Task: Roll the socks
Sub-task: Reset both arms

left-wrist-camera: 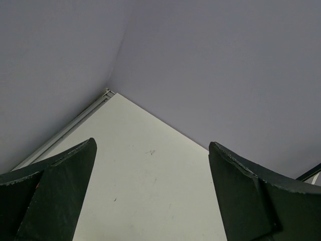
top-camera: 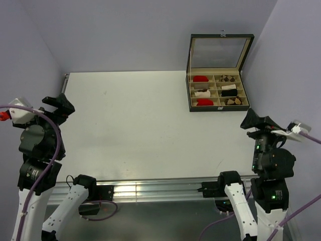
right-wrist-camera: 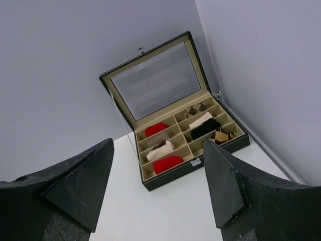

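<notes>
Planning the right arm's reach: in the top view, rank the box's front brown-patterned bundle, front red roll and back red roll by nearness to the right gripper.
From the right gripper:
1. Front brown-patterned bundle, right column.
2. Front red roll, left column.
3. Back red roll, left column.

walls (top-camera: 125, 35): plain lavender | table (top-camera: 150, 120): white top, aluminium rail (top-camera: 150, 190) along near edge | light: soft, even

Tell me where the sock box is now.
In the top view, the open box stands on the table at its far right corner, close to the right wall.
</notes>
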Controlling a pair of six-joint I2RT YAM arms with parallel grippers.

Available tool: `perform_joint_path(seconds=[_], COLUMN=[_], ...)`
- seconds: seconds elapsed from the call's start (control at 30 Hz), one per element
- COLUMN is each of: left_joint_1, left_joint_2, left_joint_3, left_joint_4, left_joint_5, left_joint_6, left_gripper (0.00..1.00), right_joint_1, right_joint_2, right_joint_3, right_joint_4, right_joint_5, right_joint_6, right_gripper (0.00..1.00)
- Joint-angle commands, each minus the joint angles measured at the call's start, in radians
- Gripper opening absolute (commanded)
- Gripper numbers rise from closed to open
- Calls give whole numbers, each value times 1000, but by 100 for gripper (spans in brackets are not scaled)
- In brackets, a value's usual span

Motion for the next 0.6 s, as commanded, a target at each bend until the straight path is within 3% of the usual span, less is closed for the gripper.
perform_joint_path(seconds=[0.0, 0.23, 0.57], left_joint_1=[-4, -4, -4], left_joint_2=[-26, -140, -149], left_joint_3=[2, -134, -217], left_joint_4=[-97, -82, -51], left_joint_5=[2, -32, -38], left_joint_6=[-3, -72, -127], left_gripper=[100, 99, 99], right_joint_1=[24, 40, 52], right_joint_2=[-82, -196, -207], right_joint_3=[-79, -178, -208], right_joint_4=[51, 68, 83], right_joint_5=[19, 22, 19], right_joint_6=[-61, -61, -61], right_gripper=[79, 79, 81])
